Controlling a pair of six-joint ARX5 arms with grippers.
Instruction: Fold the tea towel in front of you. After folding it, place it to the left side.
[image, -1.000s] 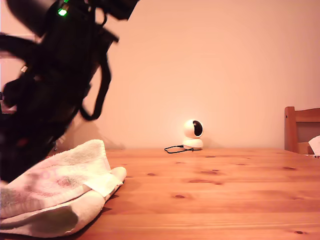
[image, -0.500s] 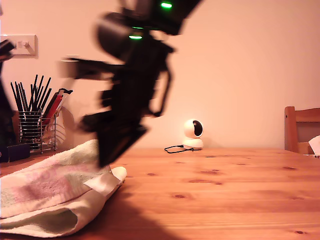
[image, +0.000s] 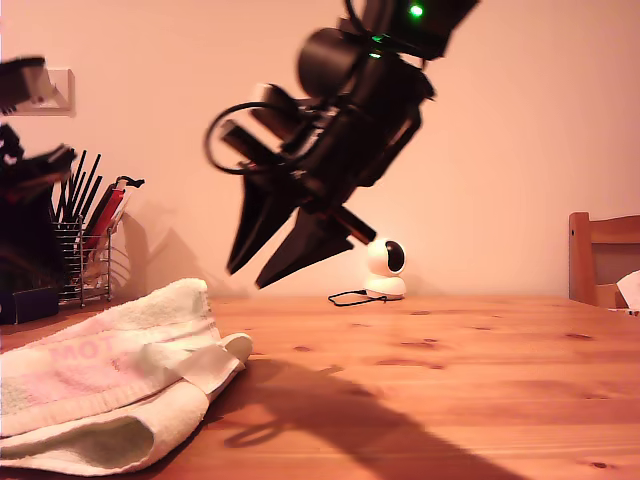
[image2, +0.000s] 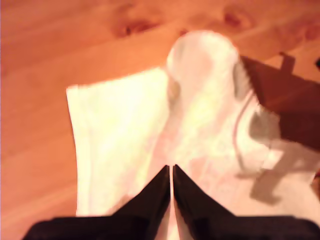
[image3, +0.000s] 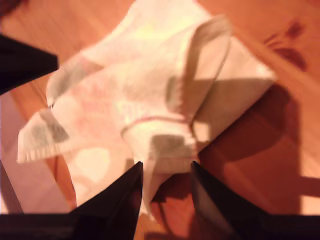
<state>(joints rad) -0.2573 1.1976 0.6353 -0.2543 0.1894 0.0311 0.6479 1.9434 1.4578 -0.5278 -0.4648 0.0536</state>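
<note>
Cream-white terry, one folded tea towel (image: 110, 380) lies on the wooden table (image: 450, 390) at the exterior view's lower left, with one small white camera (image: 386, 268), one wire rack of utensils (image: 82, 262) and one chair (image: 600, 255) behind. Two arms show. One reaches in from above at the middle, angled down toward the towel, with my second gripper (image: 248, 277) in the air, jaws parted and empty. My first gripper (image2: 172, 167) hangs over the towel (image2: 200, 115) with jaws pressed together on nothing.
</note>
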